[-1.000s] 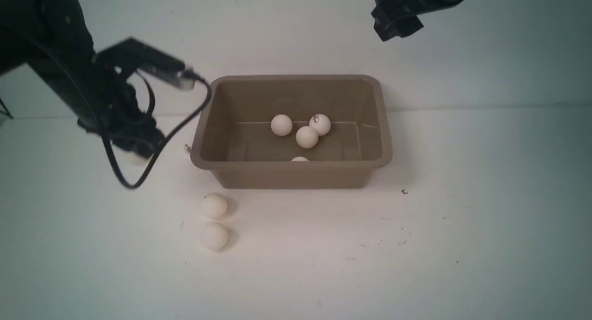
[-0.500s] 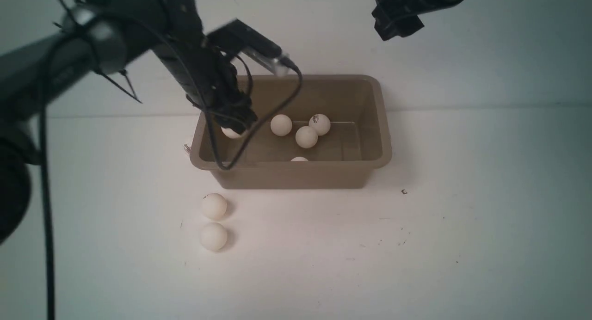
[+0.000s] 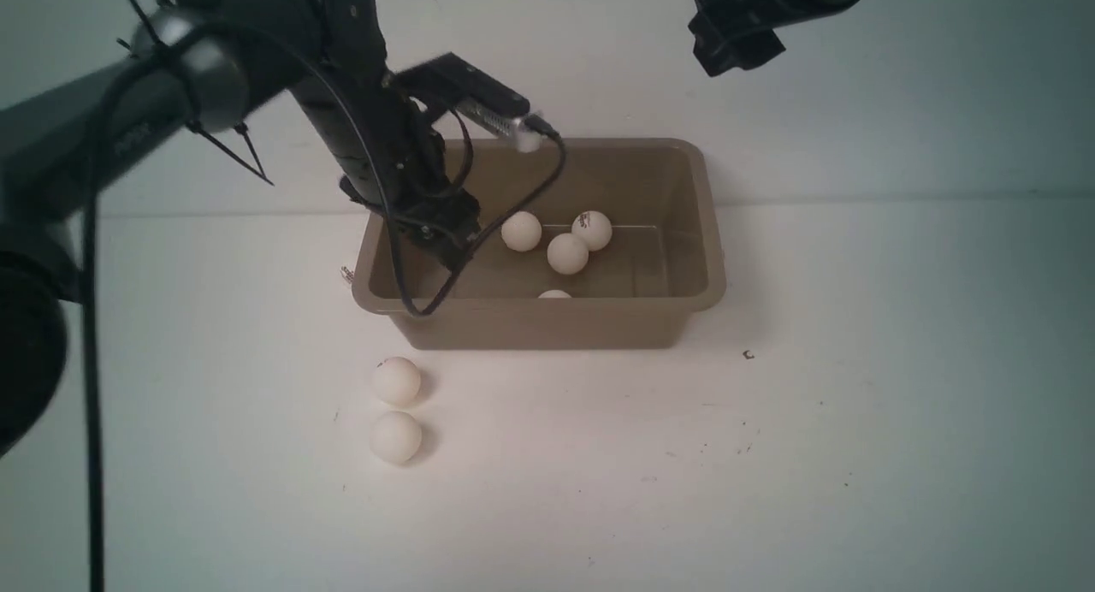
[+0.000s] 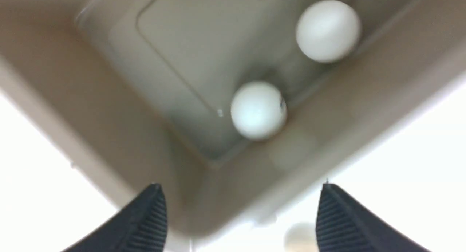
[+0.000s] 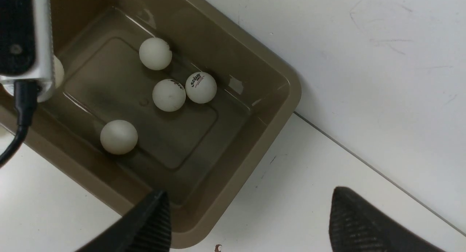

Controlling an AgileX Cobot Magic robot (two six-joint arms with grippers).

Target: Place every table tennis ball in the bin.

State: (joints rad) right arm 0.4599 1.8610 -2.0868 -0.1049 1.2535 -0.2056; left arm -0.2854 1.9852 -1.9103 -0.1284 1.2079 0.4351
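Note:
The taupe bin (image 3: 708, 233) stands mid-table. Three table tennis balls (image 3: 567, 253) cluster on its floor, and another (image 3: 554, 294) peeks over the near wall. Two more balls (image 3: 396, 381) lie on the table in front of the bin's left corner. My left gripper (image 3: 440, 239) hangs over the bin's left end. It is open and empty (image 4: 240, 193), with a loose ball (image 4: 258, 110) below it by the bin's wall. My right gripper (image 3: 734, 40) is raised behind the bin's far right corner, open (image 5: 249, 192) with nothing between its fingers.
The left arm's black cable (image 3: 411, 305) loops down over the bin's near left rim. A white wall rises behind the table. Small dark specks (image 3: 748, 354) mark the table right of the bin.
My left arm swung from the table left of the bin to over its left end. Its jaws opened and the ball it carried dropped into the bin. The right arm stayed still.

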